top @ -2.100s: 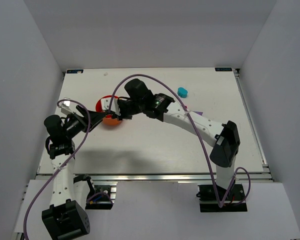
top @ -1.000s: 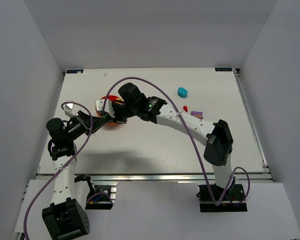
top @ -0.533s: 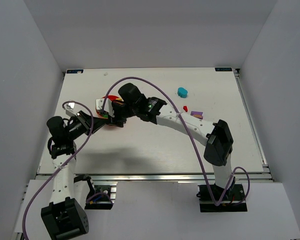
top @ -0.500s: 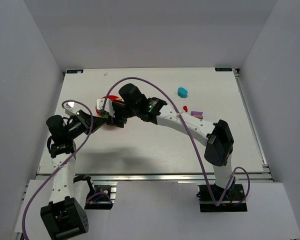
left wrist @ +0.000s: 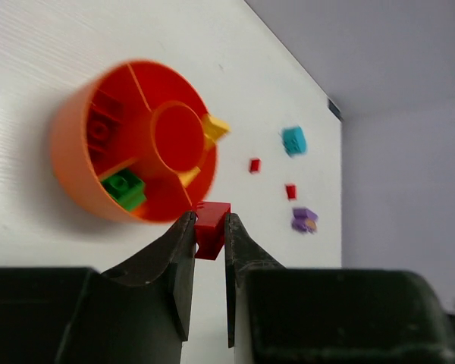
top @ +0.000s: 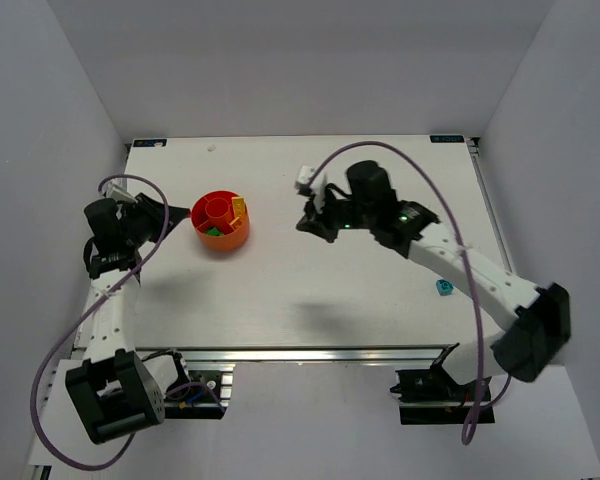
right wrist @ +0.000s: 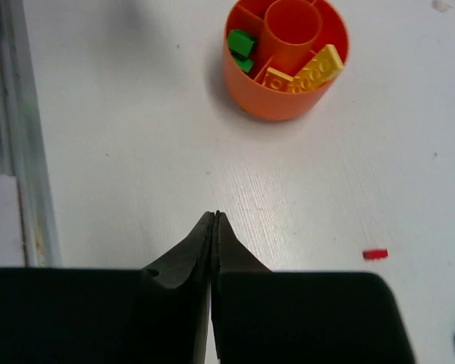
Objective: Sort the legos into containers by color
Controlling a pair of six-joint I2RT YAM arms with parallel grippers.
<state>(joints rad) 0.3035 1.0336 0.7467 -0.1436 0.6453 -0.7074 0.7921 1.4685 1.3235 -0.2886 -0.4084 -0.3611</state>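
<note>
L arm (top: 108, 228) back, R arm (top: 450, 255) right — bowl (top: 223, 240) uncovered

Bowl: a round orange plastic bowl (right wrist: 277, 106) is set upright on the white table (right wrist: 121, 152).
Compartments: small green plastic bricks (right wrist: 241, 45) and flat yellow plastic plates (right wrist: 312, 70) are lodged in separate sections.
Right gripper (right wrist: 214, 218): the black jaws are pressed together.
Loose: a tiny red plastic brick (right wrist: 375, 255) is laid flat on the table.

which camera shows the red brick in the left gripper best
The left wrist view: the red brick sits clamped between the left gripper's fingers, close up, with the orange bowl behind it. In the top external view it is too small to make out, and the right wrist view does not take it in.
</note>
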